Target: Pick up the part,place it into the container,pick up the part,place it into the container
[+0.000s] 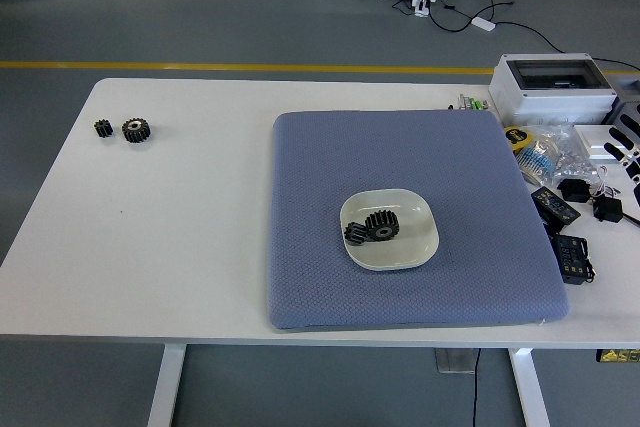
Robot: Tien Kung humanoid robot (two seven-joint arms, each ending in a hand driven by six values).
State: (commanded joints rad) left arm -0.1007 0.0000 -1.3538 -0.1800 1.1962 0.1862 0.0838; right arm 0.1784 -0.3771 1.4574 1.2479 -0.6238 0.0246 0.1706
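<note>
Two dark toothed parts, a larger gear [381, 224] and a smaller gear [355, 235], are lying touching each other inside the white dish [412, 248], which is sitting near the middle of the blue mat [330, 167] on the white bench [180, 227]. Both gears are leaning rather than lying flat, the larger one tipped on its side with its hole facing the near edge, so its axis is running roughly toward the camera. Judging by how things lie, the container is already holding two parts. Two more gears, a small loose gear [102, 128] and a bigger loose gear [135, 129], are sitting just beside each other near the bench's far left corner, well apart from the mat. The right robot hand [627, 150] is showing only as a few black-and-white fingers at the picture's right edge, above the clutter of a grey box [553, 83], a roll of tape [517, 138] and small black adapters [571, 256]; too little is showing to tell whether the fingers are apart or together, and nothing is visibly being held. The left arm is not showing at all. If another part is to be fetched, the loose gears are lying far to the left of the visible robot hand, across the whole mat, so the unseen left arm would probably be the nearer one.
</note>
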